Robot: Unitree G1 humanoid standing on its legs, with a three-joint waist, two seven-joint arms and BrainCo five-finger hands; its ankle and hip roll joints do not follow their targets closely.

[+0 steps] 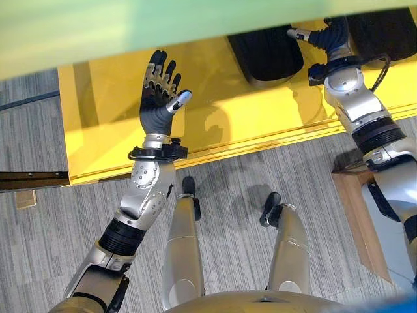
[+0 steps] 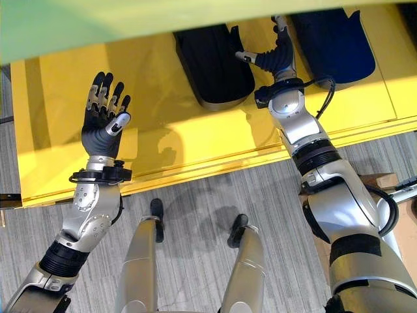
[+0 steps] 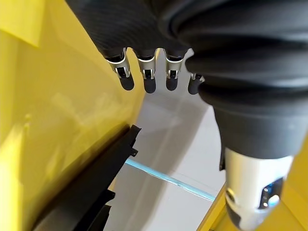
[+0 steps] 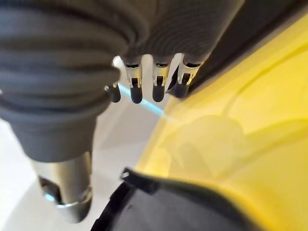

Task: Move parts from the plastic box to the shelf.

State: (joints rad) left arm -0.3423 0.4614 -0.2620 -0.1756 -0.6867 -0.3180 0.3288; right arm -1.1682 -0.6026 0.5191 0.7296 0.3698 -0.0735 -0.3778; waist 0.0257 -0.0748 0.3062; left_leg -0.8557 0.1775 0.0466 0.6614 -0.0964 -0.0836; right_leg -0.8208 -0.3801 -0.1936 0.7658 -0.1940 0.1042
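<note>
Parts (image 2: 215,65), dark, lie on the yellow shelf (image 2: 195,140) at upper centre; right robot hand (image 2: 277,55) spread between them could knock one askew, left robot hand (image 1: 159,91) spread idle.

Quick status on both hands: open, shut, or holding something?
Left hand: open, fingers straight, holding nothing, above the yellow surface.
Right hand: open, fingers extended, holding nothing, between the two black parts.
</note>
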